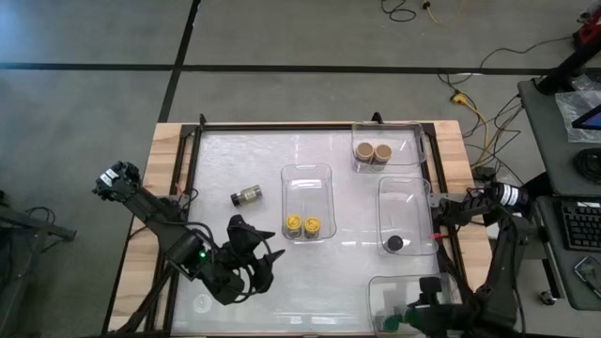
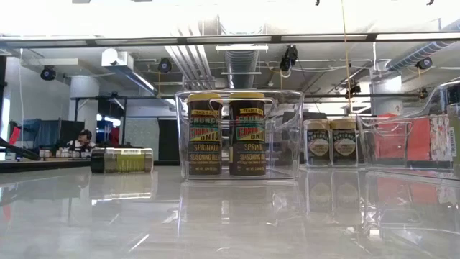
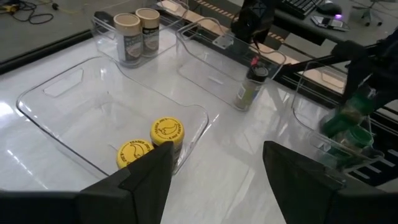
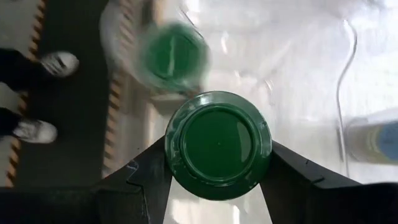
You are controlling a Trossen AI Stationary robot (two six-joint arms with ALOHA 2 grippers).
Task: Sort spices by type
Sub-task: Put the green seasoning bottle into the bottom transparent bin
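We start at the right hand, whose two dark fingers are closed on a small green-lidded spice jar, gripping it by the lid. In the high view this hand hovers at the near right corner of the bench, over the clear rectangular plastic tray that sits there. Just beyond the held jar, the right wrist view shows a second green lid, blurred but apparently standing in that same tray, so we judge the green pair is about to be brought together.

The left hand holds nothing; its fingers stand apart at a middling width. It waits high near the near edge of the bench, a little left of the middle tray.

Moving outward, the clear middle tray holds two yellow-lidded jars side by side at its near end. The tray at the far right corner holds two tan-lidded jars, also side by side. The tray along the right edge holds a single black-lidded jar, upright.

One more jar lies on its side on the open bench, left of the middle tray; its lid looks dark, and we take it for the second black one.

By our reckoning, yellow and tan are finished, green is nearly finished, and black is half done. What remains is setting down the held jar and carrying the lying jar to the tray on the right edge.
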